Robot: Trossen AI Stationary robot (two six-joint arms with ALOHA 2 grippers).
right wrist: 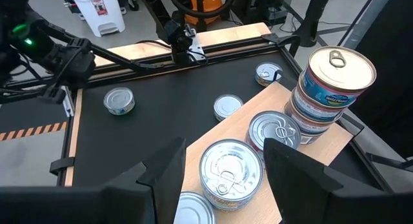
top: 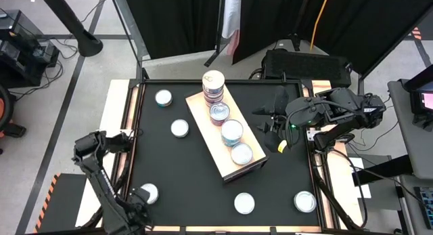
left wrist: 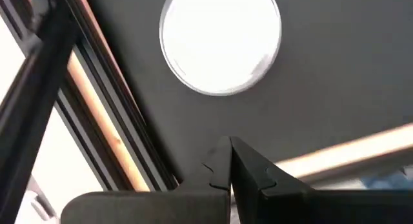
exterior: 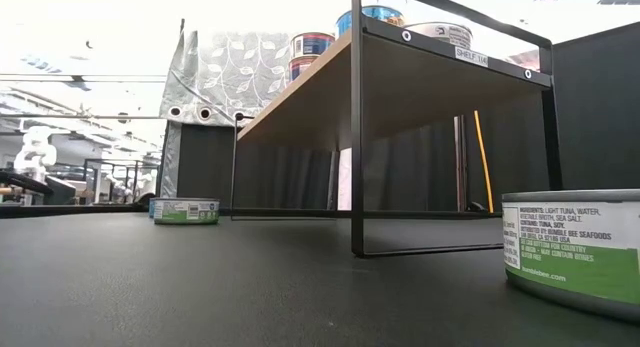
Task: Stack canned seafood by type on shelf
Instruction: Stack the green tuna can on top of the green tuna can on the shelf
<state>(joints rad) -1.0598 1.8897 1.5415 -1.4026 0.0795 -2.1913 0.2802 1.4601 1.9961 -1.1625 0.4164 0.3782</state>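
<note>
Seen from above, the shelf (top: 226,137) is laid diagonally across the black table (top: 196,187), four stations of canned seafood (top: 232,131) filed along its long axis, the tall stack (top: 213,86) at the far end; the right gripper (top: 270,123) is held just beside the board's right edge, empty, while loose tins (top: 244,203) are scattered well apart from it; the left gripper (top: 139,198) is parked at the near left corner beside one loose tin (top: 149,191). At table height, the shelf (exterior: 400,62) is raised on a black frame. Past the left gripper (left wrist: 230,161), pressed shut, a white tin top (left wrist: 221,40) lies ahead. Past the right gripper (right wrist: 222,161), half parted and holding nothing, a shelf tin (right wrist: 230,169) lies between its fingers (right wrist: 169,169); the right arm is judged nearer.
</note>
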